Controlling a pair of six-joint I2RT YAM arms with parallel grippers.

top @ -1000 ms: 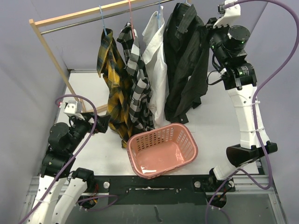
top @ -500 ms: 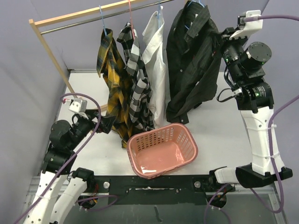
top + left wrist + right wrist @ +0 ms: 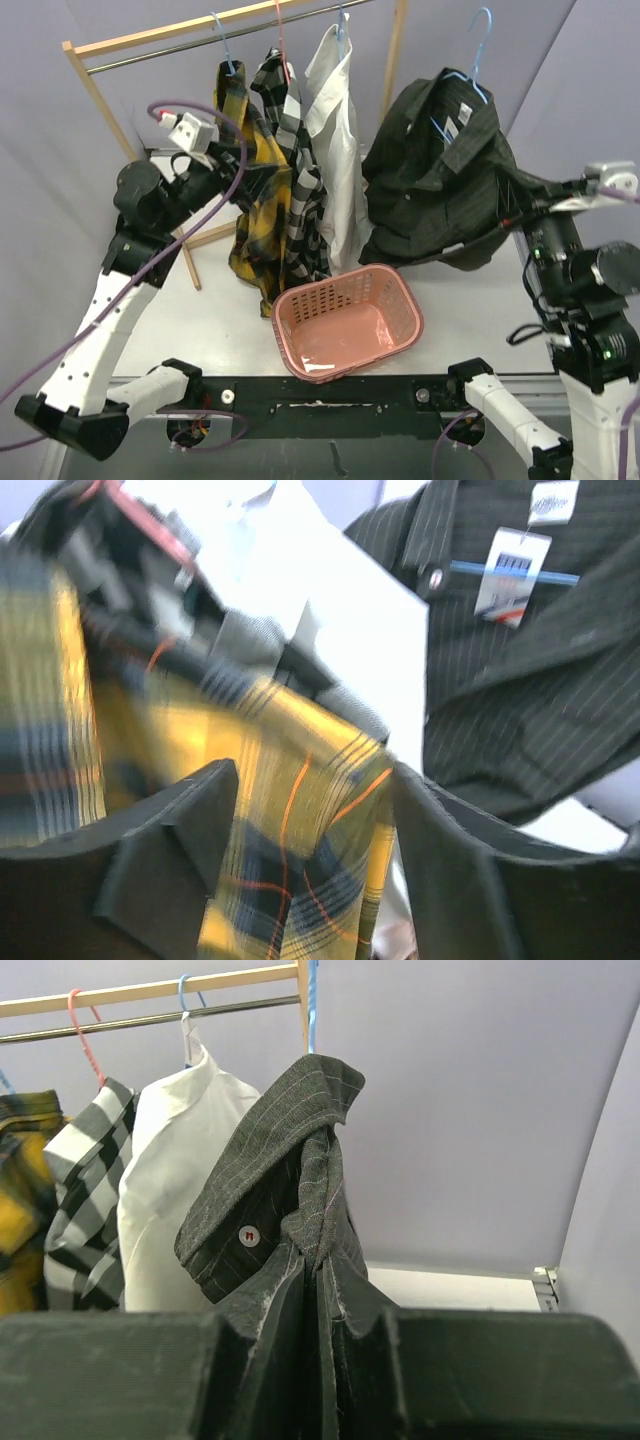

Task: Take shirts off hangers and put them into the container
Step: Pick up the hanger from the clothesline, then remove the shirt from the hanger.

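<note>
since a second ago the right arm has swung down toward the right edge of the top view, pulling the black shirt off the rail, while the left arm has climbed from the lower left up to the plaid shirt.

our right gripper is clamped tight on a fold of the black shirt just under its collar. the blue hanger is still inside the shirt, its hook sticking up free in the upper right of the top view. our left gripper has its jaws about half apart with the yellow plaid shirt between them; we see no pinch on the cloth yet.

the plaid shirt, a check shirt and a white shirt hang from the rail at the top of the frame.

the black shirt slopes from its collar at upper right down to its hem at centre, and that hem hangs just above the far rim of the pink basket. so the basket lies down and left of the right jaws, and the left arm is nearer to it. we judge the hanger must come out before the shirt goes in.
</note>
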